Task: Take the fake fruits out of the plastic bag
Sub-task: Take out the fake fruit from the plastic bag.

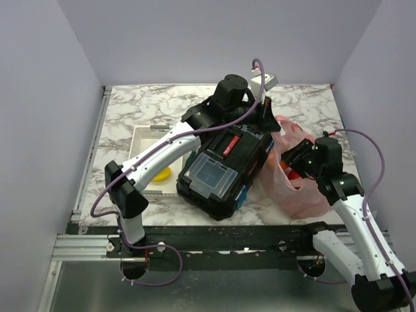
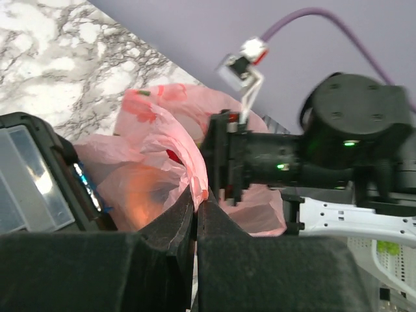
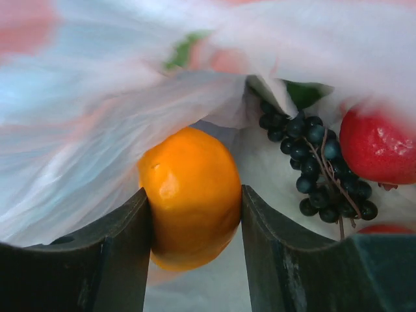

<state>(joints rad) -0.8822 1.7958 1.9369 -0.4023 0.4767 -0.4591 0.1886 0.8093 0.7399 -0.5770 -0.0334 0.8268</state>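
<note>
Pink, crinkly plastic: the one plastic bag [image 1: 296, 188] lies on the marble table [image 1: 143, 107], right up against the single black toolbox [image 1: 224, 172]. From above we see the outside of the bag, a little of the fruit, and both arms reaching to it. That view alone shows us the one white tray [image 1: 146, 140] left of the toolbox, with one yellow item [image 1: 161, 174] in it.

The left wrist view adds that the left gripper [image 2: 197, 195] has its jaws together, pinching the bag's rim and holding it up.

The right wrist view looks most clearly inside the bag. There the right gripper [image 3: 195, 194] has its jaws against both sides of one orange [image 3: 192, 208]. Beside it we count one dark grape bunch [image 3: 318, 166], one red apple [image 3: 380, 146], part of another red fruit and part of one green fruit [image 3: 305, 93], all inside the bag.
</note>
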